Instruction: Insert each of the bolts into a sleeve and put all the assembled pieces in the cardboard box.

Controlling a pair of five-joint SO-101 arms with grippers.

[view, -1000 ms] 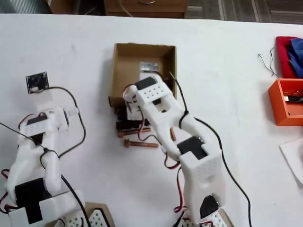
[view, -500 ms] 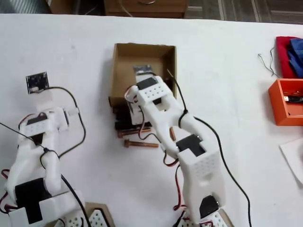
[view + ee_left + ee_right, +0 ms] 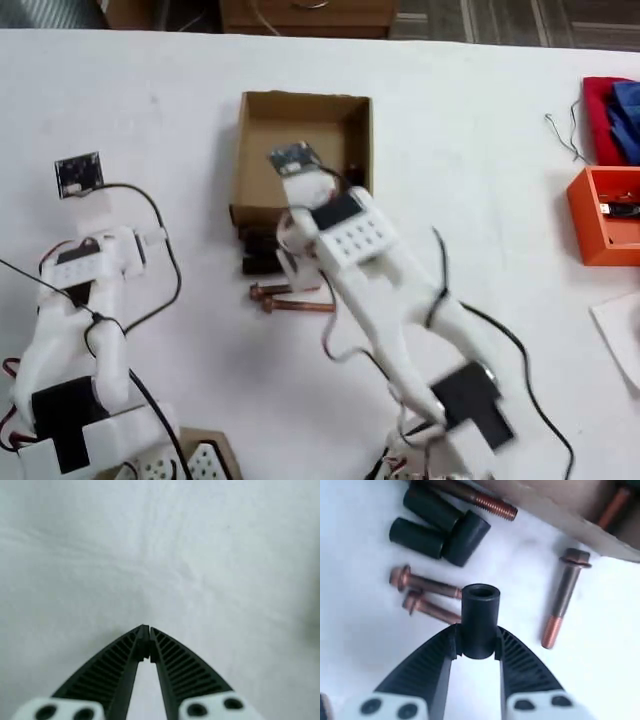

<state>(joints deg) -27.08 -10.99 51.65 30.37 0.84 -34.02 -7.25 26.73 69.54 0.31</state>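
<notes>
My right gripper (image 3: 478, 635) is shut on an upright black sleeve (image 3: 480, 617), held just above the table. Two copper bolts (image 3: 425, 583) lie side by side beyond it, and a third bolt (image 3: 564, 600) lies to the other side. Three more black sleeves (image 3: 437, 527) and another bolt (image 3: 477, 497) rest by the cardboard box wall (image 3: 570, 522). From above, the right arm (image 3: 350, 245) hangs over the box's front edge (image 3: 245, 210), with the two bolts (image 3: 290, 297) beside it. My left gripper (image 3: 145, 630) is shut and holds nothing, over bare table.
An orange bin (image 3: 603, 215) and red and blue cloth (image 3: 610, 115) sit at the far right edge, with white paper (image 3: 622, 335) below them. The left arm (image 3: 85, 290) stands at the near left, well away from the box.
The right arm still hangs over the box's front edge and its elbow has swung right. The left arm has not moved.
</notes>
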